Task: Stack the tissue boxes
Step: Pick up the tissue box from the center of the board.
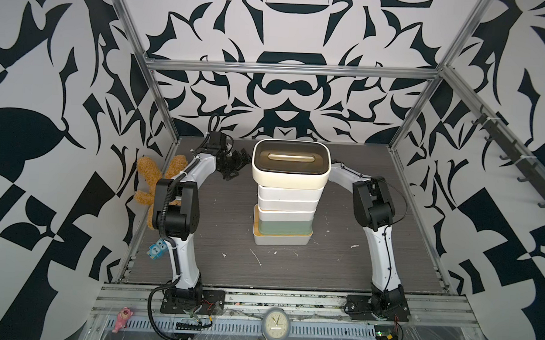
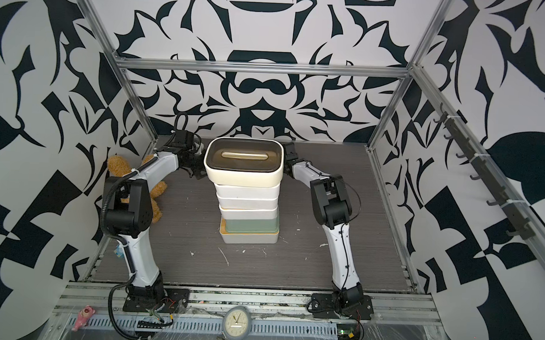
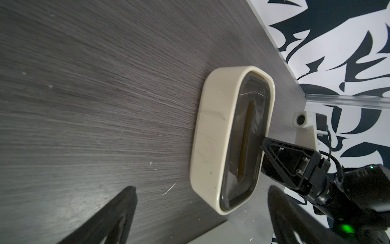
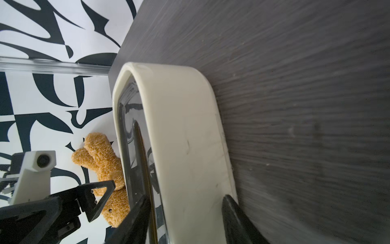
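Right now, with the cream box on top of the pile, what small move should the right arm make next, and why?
Probably open the right gripper and let go. It pinches another cream box, on the table behind the pile; the top one seems to sit level and fairly centred on the white box below. The left gripper hangs open on the other side of the box on the table, without gripping it.

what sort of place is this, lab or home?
Likely a lab robot cell: aluminium frame with patterned walls, left arm and right arm bolted to a rail, clock out front.
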Tool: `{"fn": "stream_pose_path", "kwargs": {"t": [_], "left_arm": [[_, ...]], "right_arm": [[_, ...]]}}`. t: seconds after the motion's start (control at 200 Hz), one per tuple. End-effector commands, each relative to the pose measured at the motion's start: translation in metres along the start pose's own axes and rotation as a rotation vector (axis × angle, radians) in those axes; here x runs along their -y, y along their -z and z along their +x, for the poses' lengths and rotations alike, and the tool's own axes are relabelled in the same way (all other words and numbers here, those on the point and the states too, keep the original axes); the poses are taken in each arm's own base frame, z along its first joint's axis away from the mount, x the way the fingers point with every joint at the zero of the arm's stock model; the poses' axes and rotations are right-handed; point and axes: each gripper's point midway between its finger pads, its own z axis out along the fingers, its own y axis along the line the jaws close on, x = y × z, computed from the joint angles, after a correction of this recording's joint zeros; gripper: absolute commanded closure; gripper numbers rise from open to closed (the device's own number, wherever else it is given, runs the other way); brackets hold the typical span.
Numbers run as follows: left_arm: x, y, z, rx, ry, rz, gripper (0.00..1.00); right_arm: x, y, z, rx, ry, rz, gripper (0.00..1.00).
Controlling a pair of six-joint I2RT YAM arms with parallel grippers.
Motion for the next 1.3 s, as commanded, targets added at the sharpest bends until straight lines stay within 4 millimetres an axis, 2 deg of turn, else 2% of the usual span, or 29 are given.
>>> {"fn": "stream_pose_path", "kwargs": {"t": [0.0,0.23,0.315,0.43,0.51,0.65,0.79,0.87,0.965,1.14,1.295], "left_arm": [[0.001,-0.012,0.011,-0.05,-0.034,-0.029,0.01],[0.015,-0.029,0.021,-0.097,-0.107,-0.057,0.01],[0.011,-0.033,0.021,-0.099,-0.149,-0.128,0.01],[0.004,-0.034,0.016,-0.076,-0.198,-0.205,0.01],[0.004,-0.035,0.014,-0.075,-0.226,-0.23,0.01],[0.002,-0.042,0.011,-0.079,-0.253,-0.268,0.0],[-0.002,-0.052,0.009,-0.086,-0.253,-0.298,0.0],[-0.003,-0.057,0.008,-0.082,-0.257,-0.311,0.0],[-0.005,-0.062,0.006,-0.085,-0.255,-0.32,0.01],[-0.009,-0.073,0.006,-0.1,-0.255,-0.34,0.04],[-0.009,-0.082,0.008,-0.108,-0.263,-0.346,0.06]], "right_arm": [[-0.04,0.001,0.003,-0.003,0.037,-0.108,0.42],[-0.05,0.001,0.008,-0.022,0.043,-0.159,0.42],[-0.047,0.005,0.003,-0.006,0.049,-0.14,0.41],[-0.042,0.021,-0.009,0.044,0.044,-0.111,0.4],[-0.038,0.041,-0.02,0.088,0.055,-0.075,0.39],[-0.029,0.087,-0.041,0.181,0.042,-0.044,0.34],[-0.025,0.138,-0.05,0.248,0.04,-0.024,0.28],[-0.025,0.166,-0.047,0.279,0.05,-0.005,0.23],[-0.027,0.191,-0.038,0.302,0.059,0.005,0.19],[-0.035,0.223,-0.018,0.339,0.08,0.002,0.13],[-0.049,0.253,-0.009,0.393,0.121,0.009,0.1]]}}
